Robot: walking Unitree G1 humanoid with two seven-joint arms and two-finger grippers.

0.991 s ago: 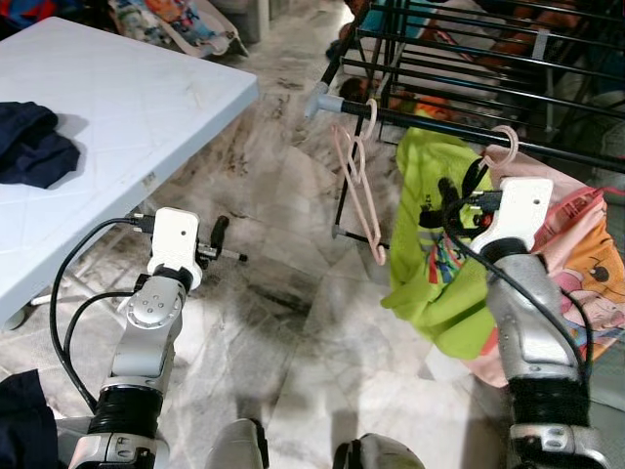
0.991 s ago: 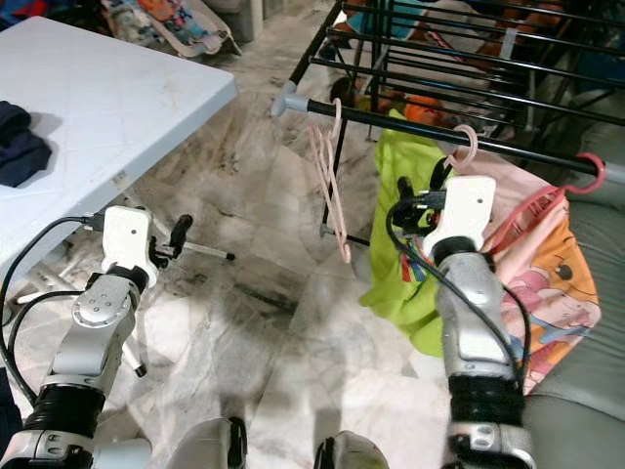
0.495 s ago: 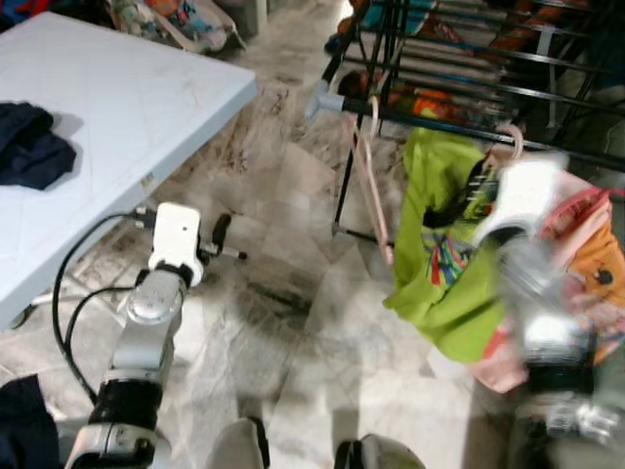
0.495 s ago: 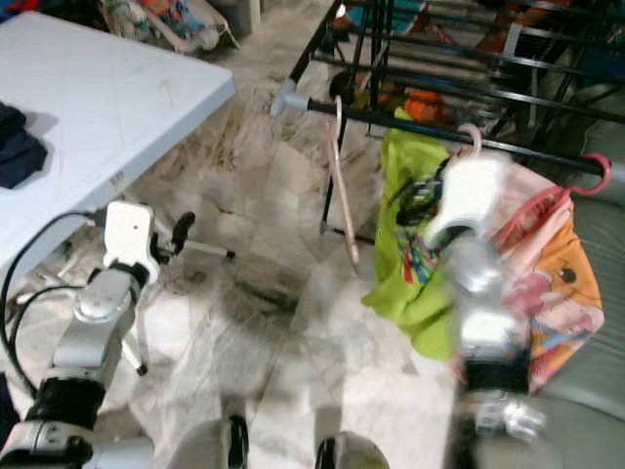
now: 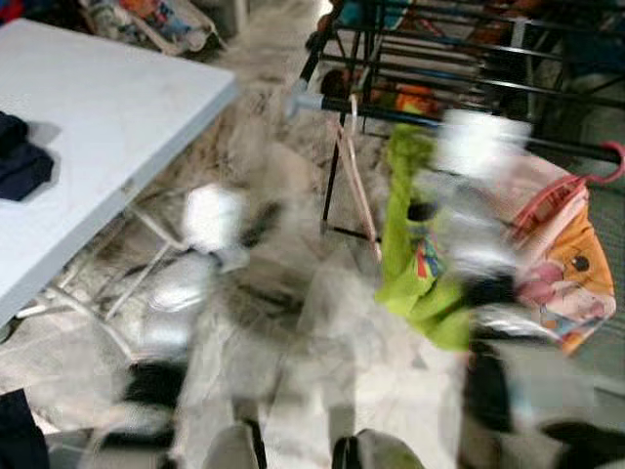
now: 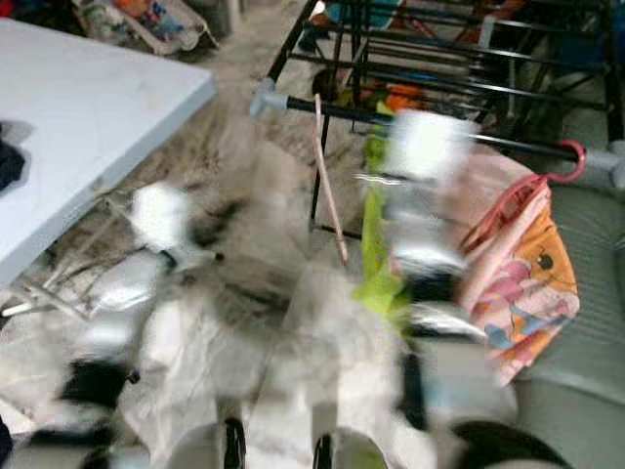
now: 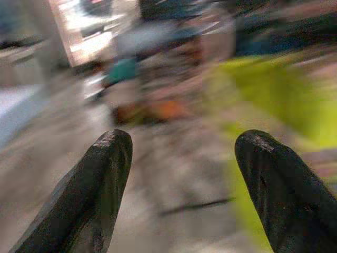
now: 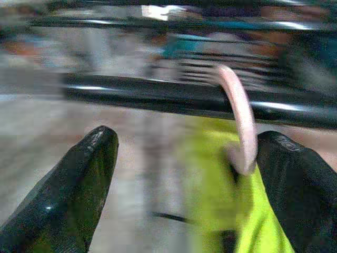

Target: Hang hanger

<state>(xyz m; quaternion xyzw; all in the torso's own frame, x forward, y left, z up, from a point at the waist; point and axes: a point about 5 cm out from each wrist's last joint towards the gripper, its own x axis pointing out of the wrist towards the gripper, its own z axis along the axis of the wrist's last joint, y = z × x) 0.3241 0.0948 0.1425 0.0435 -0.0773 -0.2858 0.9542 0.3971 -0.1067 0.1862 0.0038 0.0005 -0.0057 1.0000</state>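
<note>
Both grippers gape: right gripper [image 8: 179,195] faces pink hanger hook [image 8: 238,124] on rail [image 8: 147,95].

Lime green shirt [image 5: 405,244], pale pink hanger [image 5: 356,186], black rack [image 5: 459,68], white table [image 5: 88,127], grey marbled floor [image 5: 293,322], orange-pink cartoon print garment [image 5: 566,264].

Dim, uneven indoor light, and heavy motion blur smears all four views
</note>
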